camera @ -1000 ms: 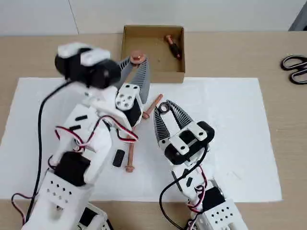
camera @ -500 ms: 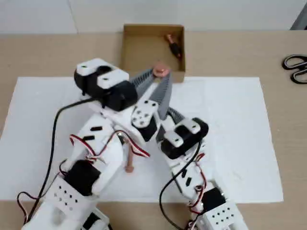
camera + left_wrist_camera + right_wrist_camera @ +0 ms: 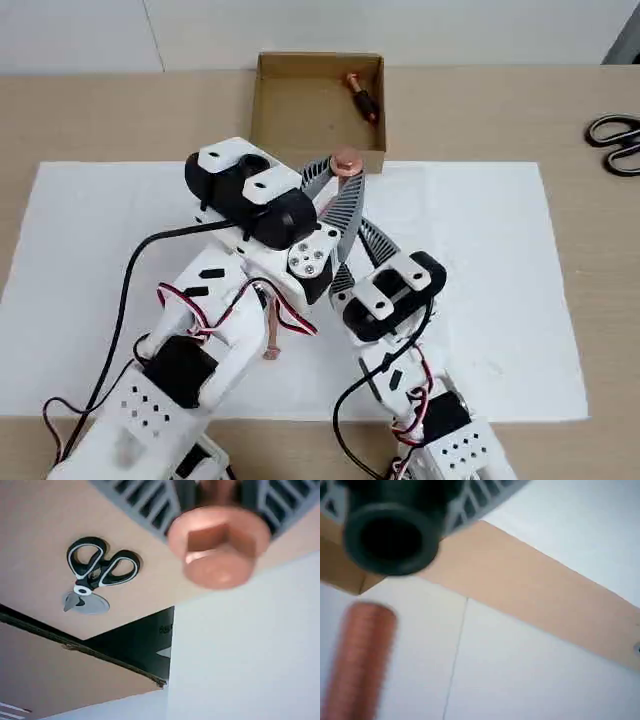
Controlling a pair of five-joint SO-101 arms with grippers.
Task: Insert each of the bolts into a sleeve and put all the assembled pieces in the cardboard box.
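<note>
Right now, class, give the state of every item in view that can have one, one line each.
left hand: shut on the copper bolt, held up off the table
right hand: shut on the black sleeve, bore empty
cardboard box: open, one assembled piece inside
loose bolt: lying on the paper, no sleeve on it
scissors: closed, lying flat
</note>
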